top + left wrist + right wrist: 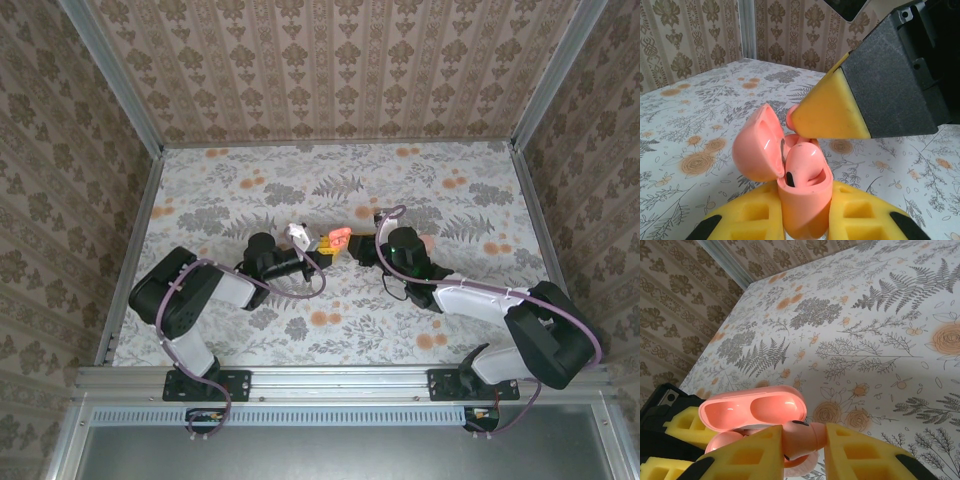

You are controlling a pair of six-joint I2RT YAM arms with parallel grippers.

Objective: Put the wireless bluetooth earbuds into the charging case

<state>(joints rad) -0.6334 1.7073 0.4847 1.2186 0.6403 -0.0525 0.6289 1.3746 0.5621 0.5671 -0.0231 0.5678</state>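
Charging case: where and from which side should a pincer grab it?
Grip the charging case by its lower body, from the end opposite the lid, as the left pincer does; the open top should stay free for the earbud.

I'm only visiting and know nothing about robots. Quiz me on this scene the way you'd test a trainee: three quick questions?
1. True or false: the lid of the small salmon-pink rounded-square plastic charging case is shut.
2. Pick one: the left jaws are closed on A) the charging case, B) a loose cable, C) nothing.
3. Short answer: what do the right jaws pinch beside the open lid?

Key: 1 false, the lid stands open. 2 A. 3 a tiny coral-orange plastic earbud.
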